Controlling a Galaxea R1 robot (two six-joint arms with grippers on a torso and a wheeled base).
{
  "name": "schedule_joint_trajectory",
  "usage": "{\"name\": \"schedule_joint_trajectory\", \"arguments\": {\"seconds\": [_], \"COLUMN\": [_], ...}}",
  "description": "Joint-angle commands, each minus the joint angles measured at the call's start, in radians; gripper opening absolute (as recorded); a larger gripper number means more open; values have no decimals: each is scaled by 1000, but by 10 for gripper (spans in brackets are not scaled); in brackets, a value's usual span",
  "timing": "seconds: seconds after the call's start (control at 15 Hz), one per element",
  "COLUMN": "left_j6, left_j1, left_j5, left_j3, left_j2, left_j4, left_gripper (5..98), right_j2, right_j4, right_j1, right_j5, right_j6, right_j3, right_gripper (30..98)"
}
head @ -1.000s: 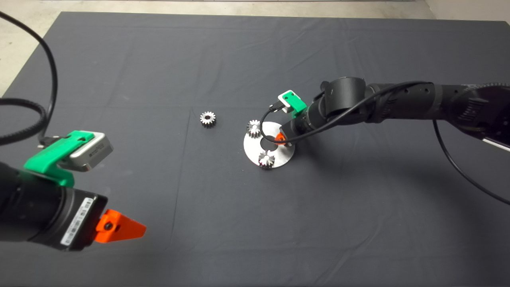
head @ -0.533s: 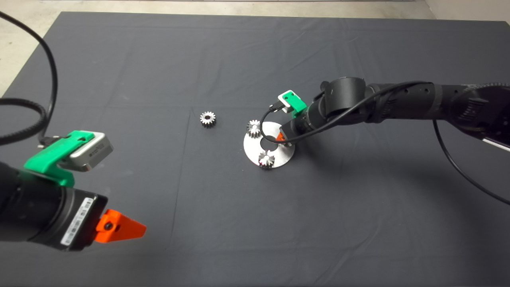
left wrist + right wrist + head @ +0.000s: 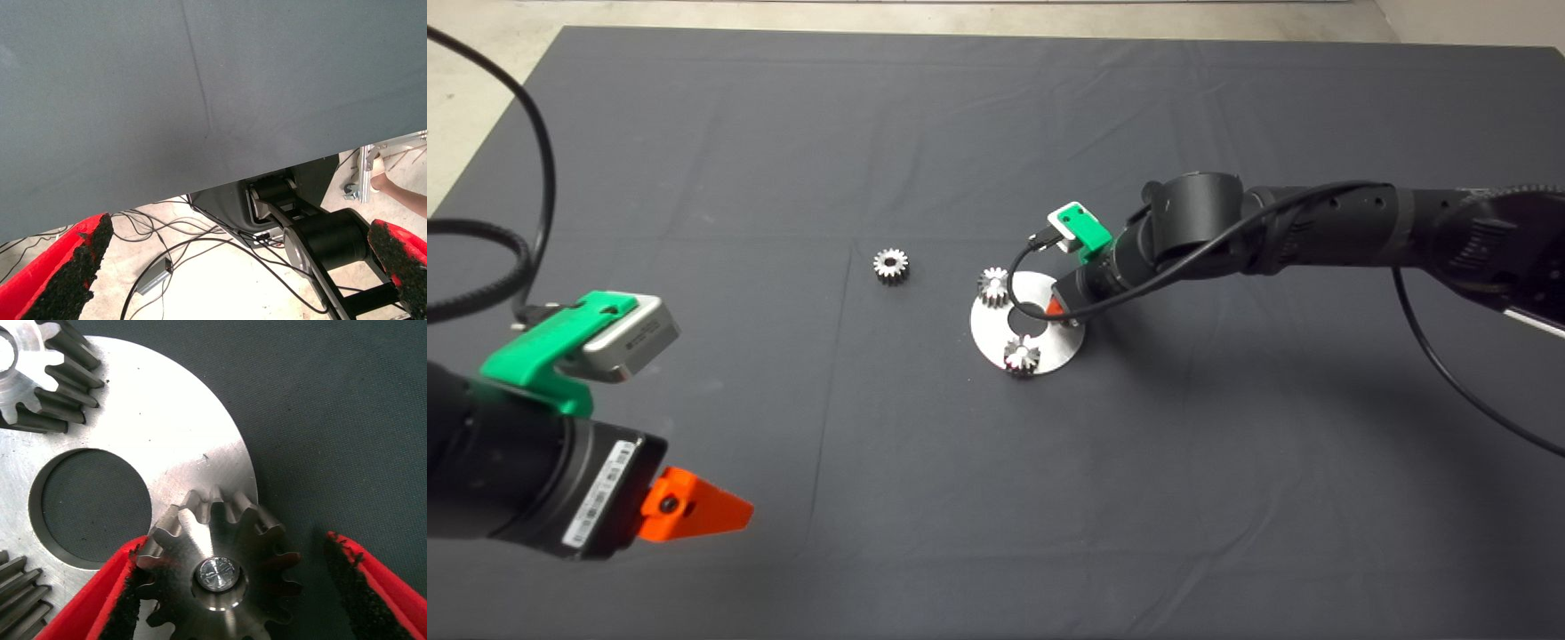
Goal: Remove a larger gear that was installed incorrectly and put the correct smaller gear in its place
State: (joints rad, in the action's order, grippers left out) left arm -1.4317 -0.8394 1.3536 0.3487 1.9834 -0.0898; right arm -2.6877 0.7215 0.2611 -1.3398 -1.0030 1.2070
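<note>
A round steel plate (image 3: 1049, 351) lies mid-mat with two small gears (image 3: 993, 284) (image 3: 1022, 356) on it. On the plate's right rim the larger gear (image 3: 217, 577), with straight teeth, sits on a pin. The arm hides it in the head view. My right gripper (image 3: 235, 543) is open around it; one pad (image 3: 130, 587) touches its teeth and the other pad (image 3: 360, 587) stands apart. The smaller gear (image 3: 890, 265) lies loose on the mat left of the plate. My left gripper (image 3: 694, 511) is parked at the lower left, open and empty.
The plate (image 3: 173, 433) has a large round centre hole (image 3: 90, 503). Beyond the mat's edge the left wrist view shows floor cables (image 3: 187, 247), the robot's base (image 3: 313, 233) and a person's leg (image 3: 403, 195).
The right gripper's red finger shows slightly less beside the plate in the head view. Nothing else has moved.
</note>
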Motion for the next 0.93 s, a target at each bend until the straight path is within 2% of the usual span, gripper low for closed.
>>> {"name": "schedule_joint_trajectory", "arguments": {"seconds": [0.0,0.2,0.33,0.47,0.6,0.87], "left_j6": [-3,-3,-3,-3,-3,-3], "left_j1": [-3,-3,-3,-3,-3,-3], "left_j5": [2,2,2,2,2,2], "left_j3": [-15,-15,-15,-15,-15,-15], "left_j2": [1,1,1,1,1,-1], "left_j4": [-16,-16,-16,-16,-16,-16], "left_gripper": [983,983,983,983,983,983], "right_j2": [2,-2,-2,-4,-2,-7], "right_j4": [16,15,15,15,15,15], "right_j1": [21,21,21,21,21,21], "right_j5": [-29,-30,-31,-32,-32,-30], "right_j6": [-3,-3,-5,-4,-5,-5], "right_j3": [-9,-15,-31,-32,-32,-34], "right_gripper": [685,661,616,616,559,513]}}
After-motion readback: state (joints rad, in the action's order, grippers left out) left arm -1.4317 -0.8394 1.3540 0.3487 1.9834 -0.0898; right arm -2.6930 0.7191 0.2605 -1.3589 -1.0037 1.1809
